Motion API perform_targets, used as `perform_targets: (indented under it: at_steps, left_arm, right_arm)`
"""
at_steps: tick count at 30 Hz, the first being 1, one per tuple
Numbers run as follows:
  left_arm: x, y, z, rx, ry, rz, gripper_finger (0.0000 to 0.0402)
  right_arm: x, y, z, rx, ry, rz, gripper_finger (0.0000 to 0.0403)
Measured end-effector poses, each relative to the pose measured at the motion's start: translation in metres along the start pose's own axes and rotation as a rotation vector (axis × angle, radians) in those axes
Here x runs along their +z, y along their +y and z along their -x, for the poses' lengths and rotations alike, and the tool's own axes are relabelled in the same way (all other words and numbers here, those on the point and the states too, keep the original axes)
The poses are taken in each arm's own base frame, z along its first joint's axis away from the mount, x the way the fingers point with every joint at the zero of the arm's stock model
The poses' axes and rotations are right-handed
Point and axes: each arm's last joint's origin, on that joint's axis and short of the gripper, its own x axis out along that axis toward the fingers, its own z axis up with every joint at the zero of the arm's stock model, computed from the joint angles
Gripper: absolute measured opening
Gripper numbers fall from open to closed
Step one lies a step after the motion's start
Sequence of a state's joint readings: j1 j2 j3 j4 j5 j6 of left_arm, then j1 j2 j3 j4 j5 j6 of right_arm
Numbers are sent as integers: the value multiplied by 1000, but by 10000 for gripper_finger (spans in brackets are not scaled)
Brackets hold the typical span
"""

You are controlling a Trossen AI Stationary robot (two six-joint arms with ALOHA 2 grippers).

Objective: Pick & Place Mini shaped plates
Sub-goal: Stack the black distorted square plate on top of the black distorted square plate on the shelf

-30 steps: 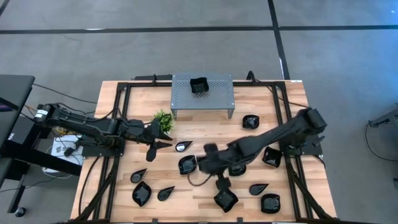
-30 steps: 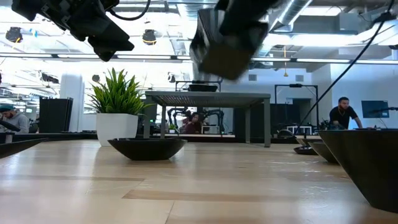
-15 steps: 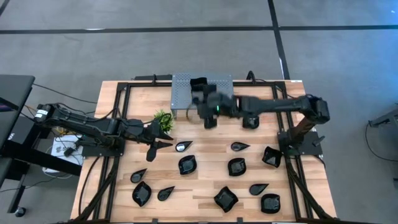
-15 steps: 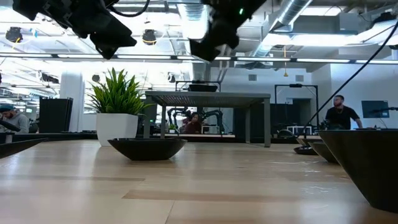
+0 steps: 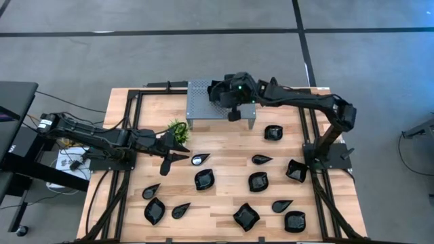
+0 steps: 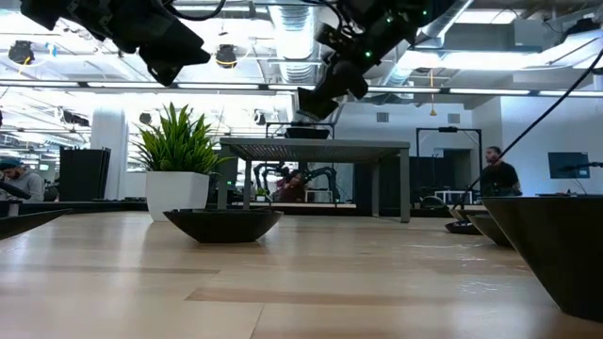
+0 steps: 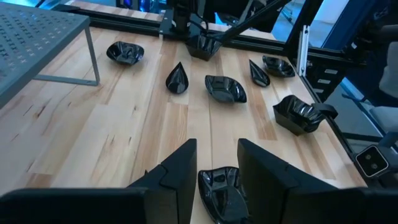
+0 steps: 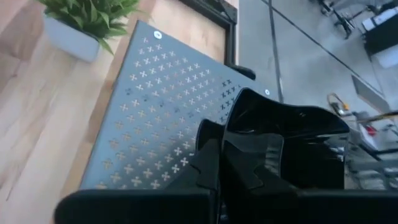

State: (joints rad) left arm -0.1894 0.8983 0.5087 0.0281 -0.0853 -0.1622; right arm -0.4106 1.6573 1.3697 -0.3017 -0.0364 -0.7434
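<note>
My right gripper (image 8: pixel 222 146) is shut on a squarish glossy black mini plate (image 8: pixel 292 137) and hovers over the grey perforated stand (image 8: pixel 161 118) at the table's far middle (image 5: pixel 200 102). In the high view, the arm hides whatever lies on the stand top beneath it. Several more mini plates (image 5: pixel 203 179) lie flat on their bases over the table's near half. My left gripper (image 5: pixel 178 157) stands open above the table's left side. One plate (image 7: pixel 221 190) shows on the wood below, between its fingers, untouched. My right gripper pinches the plate's near rim (image 8: pixel 219 138) between its two shut fingers. One finger (image 8: pixel 249 171) lies over the hollow side and the other (image 8: pixel 205 165) outside the wall. The fingers slant down toward the far left. The plate is clear of the stand, hollow side up.
A small green plant in a white pot (image 5: pixel 178 130) stands just left of the stand, close to my left gripper. Black frame rails (image 5: pixel 129 135) run along the table's sides. Bare wood lies between the stand and the scattered plates. People show in the room behind (image 6: pixel 499 174).
My right gripper, shut throughout, has swung from the table's near middle toward the far edge. It carried the plate, rose a little and rolled at the wrist, and now hangs over the stand.
</note>
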Motion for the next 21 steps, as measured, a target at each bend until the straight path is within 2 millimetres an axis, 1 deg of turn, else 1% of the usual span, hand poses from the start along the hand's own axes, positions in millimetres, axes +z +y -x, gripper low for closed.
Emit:
perform_targets:
  at_steps: [7, 12, 15, 21]
  left_arm:
    - [2, 0, 0, -4, -24, 2, 118]
    - [3, 0, 0, -4, -26, 2, 118]
    - [4, 0, 0, -6, -36, 3, 118]
    - [4, 0, 0, -6, -45, 4, 118]
  right_arm:
    - [-12, -14, 1, 65, -81, -33, 2]
    - [-22, -12, -20, 74, -54, -39, 2]
    - [-25, -11, -27, 67, -39, -9, 2]
    - [-21, -8, -28, 40, -26, 1, 2]
